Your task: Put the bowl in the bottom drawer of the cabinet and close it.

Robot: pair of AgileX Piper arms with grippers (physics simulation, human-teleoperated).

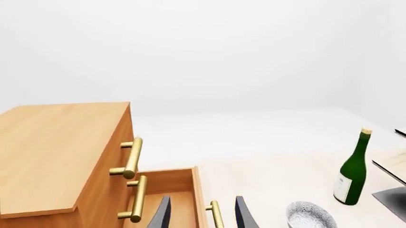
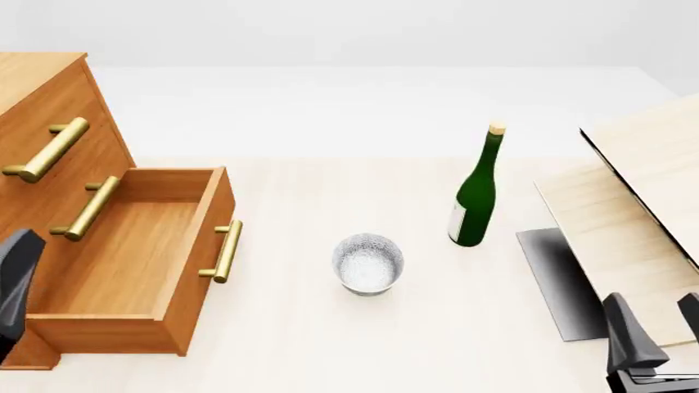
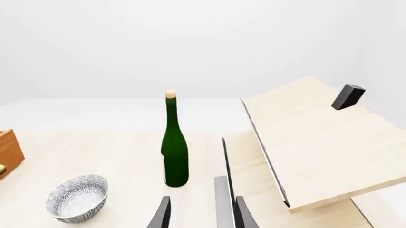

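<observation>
The left gripper [image 1: 201, 213] has its two dark fingers [image 1: 161, 216] spread apart with nothing between them; it hovers by the cabinet, away from the front of the pulled-out orange-brown wooden bottom drawer [image 2: 137, 254], whose short brass bar handle [image 2: 225, 251] shows in the gap. Whether a finger touches the drawer is hard to tell, since only the tips show. The right gripper [image 3: 201, 216] also has its dark fingers [image 3: 244, 214] apart and empty, near the table's [image 2: 295, 327] front right corner.

The bottom drawer stands open from the tall orange-brown wooden cabinet [image 2: 44, 123] and holds nothing. The small round speckled white-grey bowl [image 2: 368, 264] sits upright and empty on the pale wooden table, between the drawer front and the upright dark green glass bottle [image 2: 475, 192]. A pale light-wood box with a dark edge [image 2: 644, 188] lies at the right.
</observation>
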